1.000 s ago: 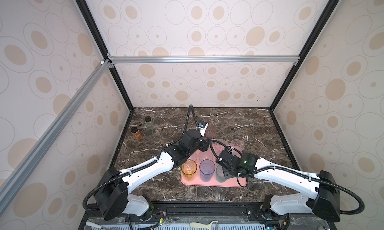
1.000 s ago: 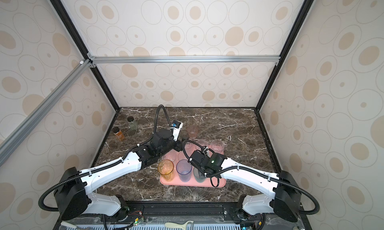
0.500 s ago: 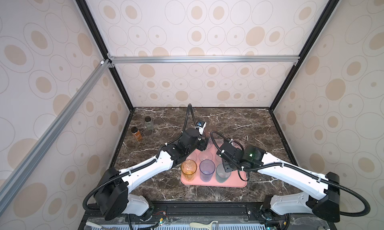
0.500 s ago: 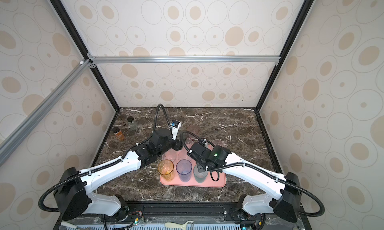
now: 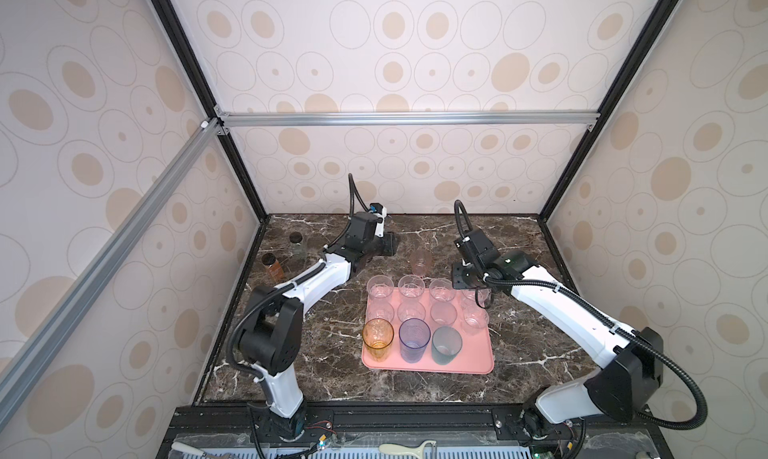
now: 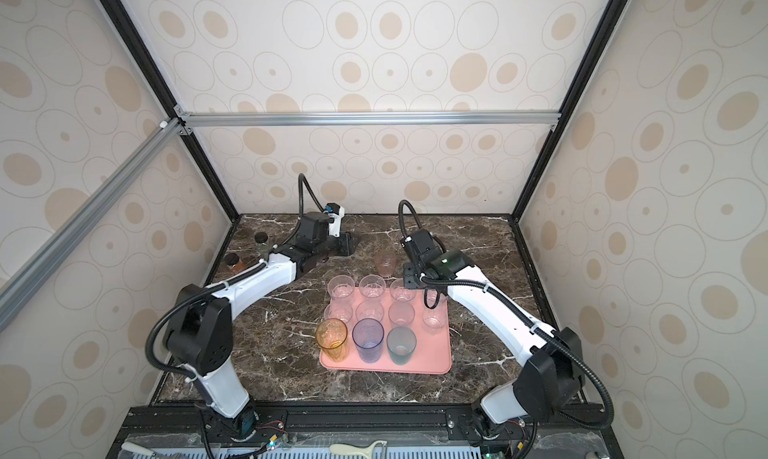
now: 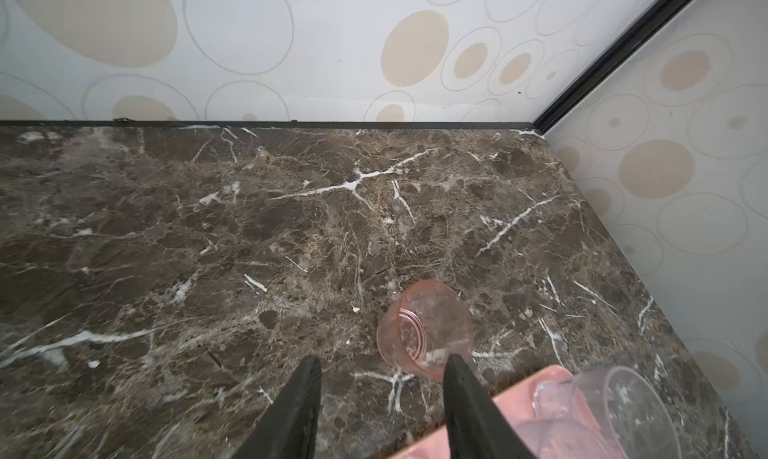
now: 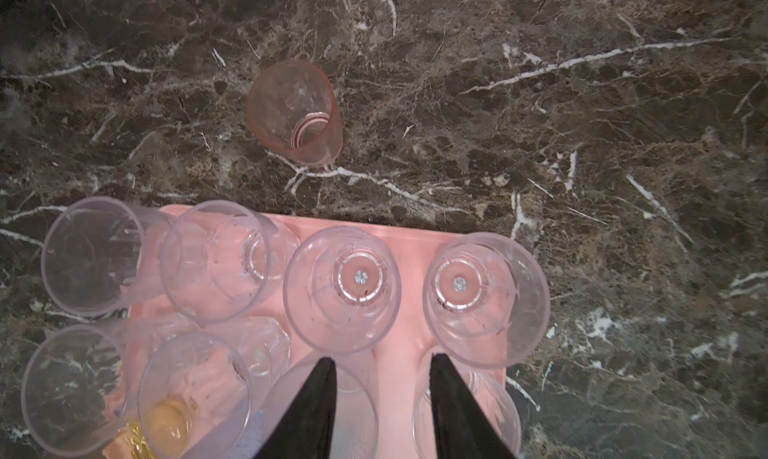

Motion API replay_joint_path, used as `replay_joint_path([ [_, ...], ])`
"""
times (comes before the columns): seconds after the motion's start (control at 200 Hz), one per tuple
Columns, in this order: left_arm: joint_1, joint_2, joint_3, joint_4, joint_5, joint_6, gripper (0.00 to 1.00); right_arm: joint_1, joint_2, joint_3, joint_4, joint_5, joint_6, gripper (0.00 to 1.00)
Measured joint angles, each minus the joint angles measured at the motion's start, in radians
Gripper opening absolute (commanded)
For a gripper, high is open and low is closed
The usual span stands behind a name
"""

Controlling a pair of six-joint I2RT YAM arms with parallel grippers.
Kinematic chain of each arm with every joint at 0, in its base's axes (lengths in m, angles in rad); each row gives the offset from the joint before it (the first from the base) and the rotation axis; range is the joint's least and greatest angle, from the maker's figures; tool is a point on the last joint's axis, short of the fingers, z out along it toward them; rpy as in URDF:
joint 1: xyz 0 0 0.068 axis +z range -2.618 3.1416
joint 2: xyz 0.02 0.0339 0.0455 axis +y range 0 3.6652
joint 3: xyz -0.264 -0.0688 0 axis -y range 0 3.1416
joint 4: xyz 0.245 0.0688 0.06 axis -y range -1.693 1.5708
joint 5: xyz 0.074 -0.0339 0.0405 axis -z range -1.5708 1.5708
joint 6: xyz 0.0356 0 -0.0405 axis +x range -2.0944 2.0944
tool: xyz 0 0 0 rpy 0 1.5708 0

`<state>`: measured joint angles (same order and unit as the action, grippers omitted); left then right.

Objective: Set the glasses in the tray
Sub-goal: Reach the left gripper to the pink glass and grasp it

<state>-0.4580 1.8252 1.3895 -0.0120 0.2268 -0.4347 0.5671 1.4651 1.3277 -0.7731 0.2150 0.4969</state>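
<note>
Your tray (image 5: 478, 363): glasses (image 5: 411, 288) loaded. Pink glass (image 5: 420, 261): upright on worktop (image 5: 332, 365), behind tray. Left claw (image 7: 382, 359), right claw (image 8: 383, 357): apart, empty.

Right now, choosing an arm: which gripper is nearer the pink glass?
Left: the left gripper sits close by the pink glass; the right gripper hovers over the tray.

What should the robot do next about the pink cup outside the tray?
Probably shift the left gripper sideways so its open, empty fingers straddle the pink glass, which stands on the marble tabletop outside the tray, off-centre to them.
</note>
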Motion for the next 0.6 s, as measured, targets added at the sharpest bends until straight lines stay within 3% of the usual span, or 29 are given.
replay_joint_path([
  [0.23, -0.034, 0.196, 0.232, -0.135, 0.017, 0.014, 0.54, -0.029, 0.024, 0.0, 0.086, -0.028, 0.015, 0.4],
  [0.6, -0.114, 0.222, 0.291, -0.272, -0.069, 0.105, 0.53, -0.063, 0.024, -0.015, 0.115, -0.052, 0.021, 0.39],
])
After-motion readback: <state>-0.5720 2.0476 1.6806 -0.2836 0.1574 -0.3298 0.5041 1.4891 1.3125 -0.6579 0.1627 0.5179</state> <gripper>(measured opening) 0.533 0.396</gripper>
